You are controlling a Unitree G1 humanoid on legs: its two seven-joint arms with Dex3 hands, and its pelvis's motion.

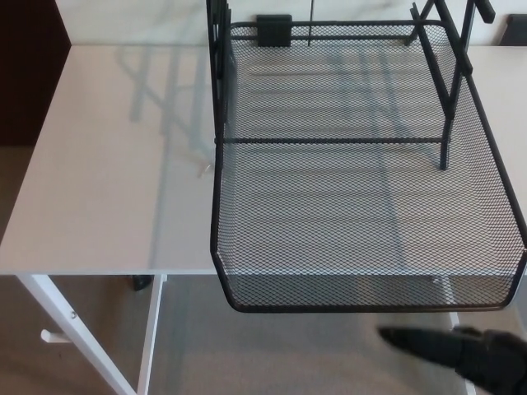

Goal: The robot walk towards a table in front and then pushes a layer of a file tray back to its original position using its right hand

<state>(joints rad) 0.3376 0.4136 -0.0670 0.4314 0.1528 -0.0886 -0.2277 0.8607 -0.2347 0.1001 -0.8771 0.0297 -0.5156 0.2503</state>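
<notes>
The mesh tray layer juts past the desk front edge at centre-right. My right hand sits lower right below it, fingers well open, holding nothing; open floor lies between.

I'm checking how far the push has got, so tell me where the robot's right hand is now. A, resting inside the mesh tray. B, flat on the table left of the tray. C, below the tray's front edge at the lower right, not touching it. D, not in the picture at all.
C: the right hand shows at the lower right, below the front edge of the pulled-out tray layer, with a gap between them.
</notes>
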